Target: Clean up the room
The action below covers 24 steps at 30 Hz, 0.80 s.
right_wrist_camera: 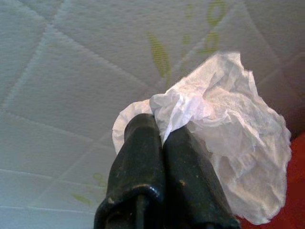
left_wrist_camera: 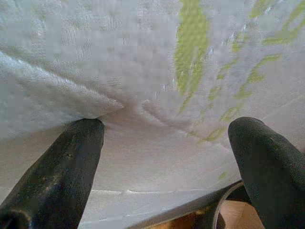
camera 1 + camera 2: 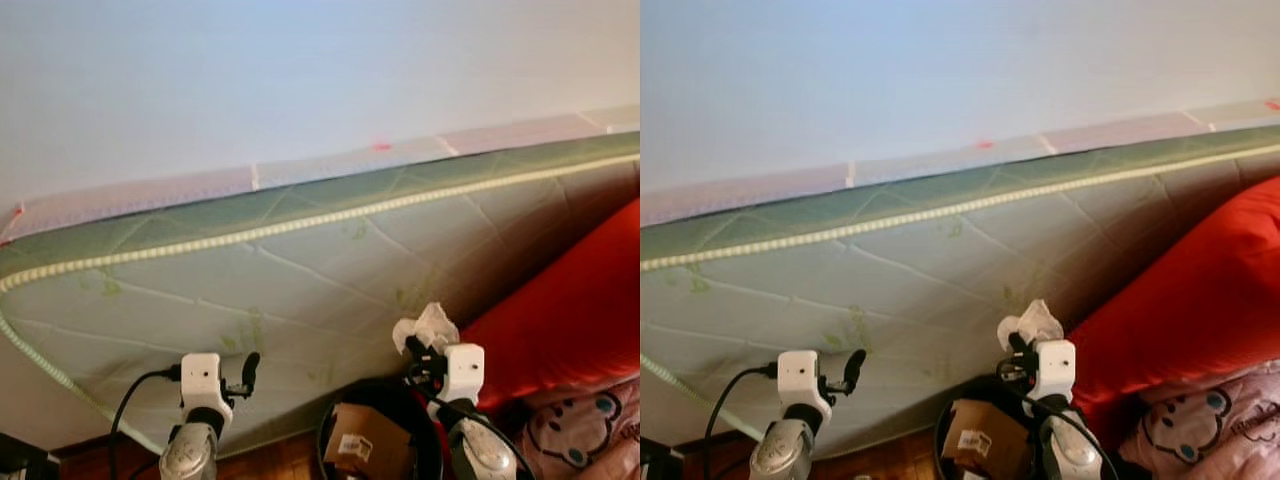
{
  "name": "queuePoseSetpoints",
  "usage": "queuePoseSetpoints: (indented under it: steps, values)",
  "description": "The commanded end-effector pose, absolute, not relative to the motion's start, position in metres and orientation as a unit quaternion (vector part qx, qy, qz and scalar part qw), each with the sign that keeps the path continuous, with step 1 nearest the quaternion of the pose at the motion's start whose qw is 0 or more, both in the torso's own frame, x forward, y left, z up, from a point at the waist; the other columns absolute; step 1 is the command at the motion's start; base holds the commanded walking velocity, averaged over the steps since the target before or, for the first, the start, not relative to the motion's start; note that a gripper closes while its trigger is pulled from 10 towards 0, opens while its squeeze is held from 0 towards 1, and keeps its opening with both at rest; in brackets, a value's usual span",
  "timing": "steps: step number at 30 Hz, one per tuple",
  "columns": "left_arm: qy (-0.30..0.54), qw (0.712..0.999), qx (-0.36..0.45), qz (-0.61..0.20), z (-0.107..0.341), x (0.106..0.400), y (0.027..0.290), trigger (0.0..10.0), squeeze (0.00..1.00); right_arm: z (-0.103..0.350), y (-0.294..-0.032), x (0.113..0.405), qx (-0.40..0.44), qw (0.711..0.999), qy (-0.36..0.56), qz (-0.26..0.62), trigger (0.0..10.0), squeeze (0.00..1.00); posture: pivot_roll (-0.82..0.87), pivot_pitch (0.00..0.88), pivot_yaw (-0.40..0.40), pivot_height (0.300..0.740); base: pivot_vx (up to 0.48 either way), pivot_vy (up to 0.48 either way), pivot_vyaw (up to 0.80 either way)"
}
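The right gripper [image 1: 159, 131] has its two black fingers pressed together on a crumpled white tissue [image 1: 224, 143], which bunches out past the fingertips and is held up in the air. Directly below that gripper sits a dark round bin [image 3: 335, 425] with a brown cardboard box [image 3: 362, 440] inside it, so the tissue is held above the bin's opening or just behind it. The left gripper [image 2: 167, 138] is raised at about the same height, its fingers spread apart and holding nothing, close to the quilted face of a pale green mattress [image 3: 300, 270] that leans on its side against a white wall [image 3: 300, 70]. To the right lies a red cushion [image 3: 575, 310], and beside it a pink fabric with a cartoon print [image 3: 590, 420]. A strip of wooden floor [image 3: 270, 460] shows beneath the mattress. The step in hand looks like throwing the tissue away. The next move probably calls for lowering the right gripper over the bin's mouth and parting the fingers so the tissue drops in.
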<state>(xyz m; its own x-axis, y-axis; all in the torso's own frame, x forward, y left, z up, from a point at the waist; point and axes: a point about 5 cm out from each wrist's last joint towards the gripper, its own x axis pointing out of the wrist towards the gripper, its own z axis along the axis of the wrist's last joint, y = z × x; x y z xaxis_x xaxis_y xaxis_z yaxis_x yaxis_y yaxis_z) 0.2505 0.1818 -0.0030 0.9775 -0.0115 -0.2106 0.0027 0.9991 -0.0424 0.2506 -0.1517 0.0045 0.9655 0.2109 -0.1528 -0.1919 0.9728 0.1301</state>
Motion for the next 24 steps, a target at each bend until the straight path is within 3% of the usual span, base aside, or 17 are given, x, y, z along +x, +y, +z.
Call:
queuePoseSetpoints:
  steps: [1,19,24]
  values:
    - [0.12,0.992,-0.023,-0.023,-0.006,0.251,0.179,10.0,0.0,-0.001,-0.153,0.246,0.058,0.989,0.095,0.097,10.0,0.0,0.05,0.094,-0.065,0.74,0.0,0.0,0.0]
    - [0.066,0.997,-0.025,-0.014,0.014,0.224,0.184,10.0,0.0,-0.007,-0.152,0.246,0.063,0.987,0.112,0.098,10.0,0.0,0.05,0.09,-0.045,0.74,0.0,0.0,0.0]
    - [0.075,0.997,-0.018,-0.002,0.011,0.205,0.193,10.0,0.0,-0.01,-0.153,0.244,0.063,0.987,0.116,0.097,10.0,0.0,0.06,0.092,-0.045,0.74,0.0,0.0,0.0]
